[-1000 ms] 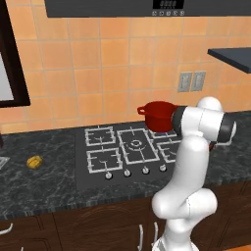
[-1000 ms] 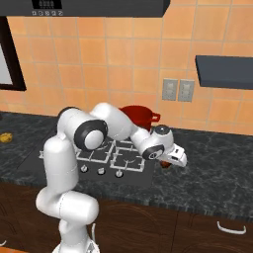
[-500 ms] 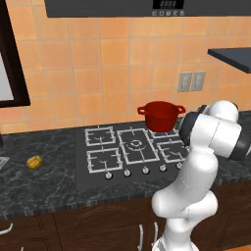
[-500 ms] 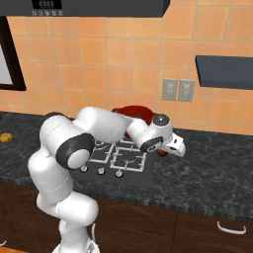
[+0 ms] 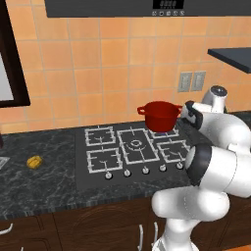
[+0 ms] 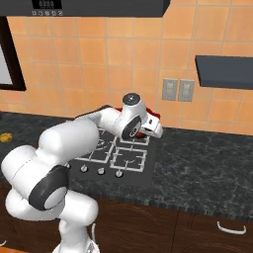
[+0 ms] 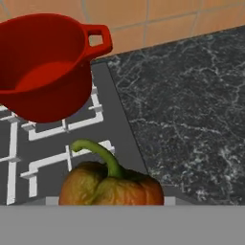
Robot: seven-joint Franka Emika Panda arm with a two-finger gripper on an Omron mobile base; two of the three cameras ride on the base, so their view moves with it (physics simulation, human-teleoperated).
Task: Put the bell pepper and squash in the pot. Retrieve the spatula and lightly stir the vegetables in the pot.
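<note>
Nearest in the hand view is the bell pepper (image 7: 111, 186) – orange-brown, green stem curling up and left, sitting right at the bottom edge where the finger tips would be, so it looks carried, tho the grey finger band in front hides its lower part; can't tell for sure from the pics if the jaws pinch it or just flank it. Gripper (image 6: 154, 127) in the right base view is at the pot's right side, over the cooktop's right rear corner, w/ a bit of orange-red showing under the hand. Arm pose: shoulder and elbow bulk low in front, forearm reaching fwd and across to the pot, wrist bent so the hand points down and toward the backsplash; in the left base view the wrist end sits just right of the pot (image 5: 159, 115). Pot – glossy red, deep, loop handles, upright on the rear right burner of the cooktop (image 5: 132, 147); in the hand view its inside is bare red, nothing in it, and it lies beyond the pepper, up and left. Pepper is apart from the pot, above the grate beside it, not inside. Far left of the pot, on the dark speckled counter (image 5: 39, 181), a small yellow item (image 5: 34, 162) lies alone – prob the squash, too small to be sure. Behind the pot: orange tile wall w/ twin outlets (image 5: 191, 82).
</note>
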